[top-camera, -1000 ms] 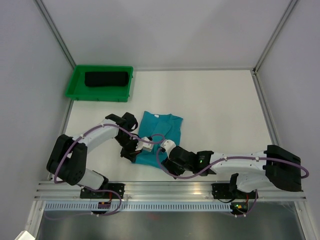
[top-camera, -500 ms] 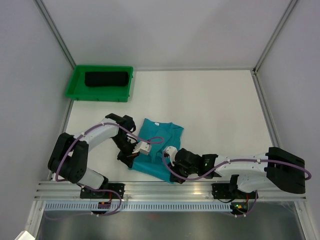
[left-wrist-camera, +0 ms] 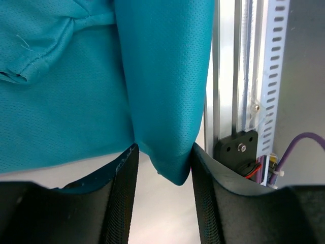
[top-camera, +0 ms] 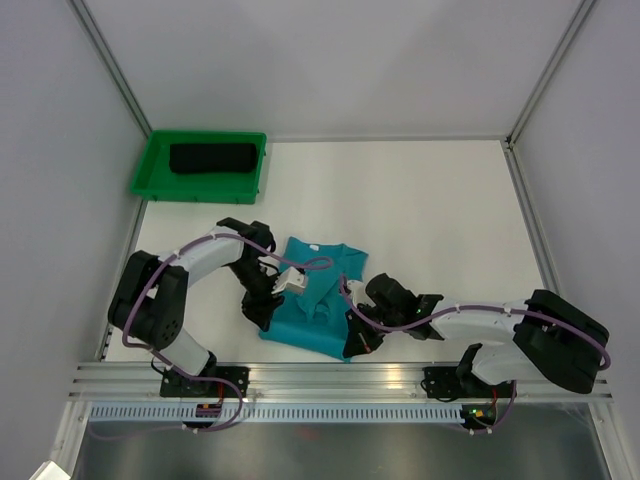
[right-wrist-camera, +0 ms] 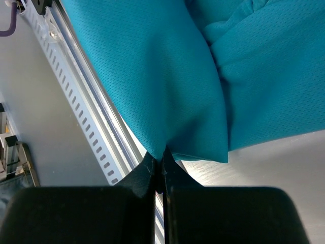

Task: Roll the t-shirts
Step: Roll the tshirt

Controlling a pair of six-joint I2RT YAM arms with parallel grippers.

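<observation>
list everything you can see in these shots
t-shirt: one, teal, lying rumpled on the table near the front edge
t-shirt: one, black, rolled up, lying in the tray
tray: one, green, far left corner of the table
table: one, white, fills the enclosure floor
rail: one, silver metal, along the near edge
left gripper: one, black, jaws apart with a corner of the teal t-shirt between them
right gripper: one, black, pinched shut on the teal t-shirt's near edge
</observation>
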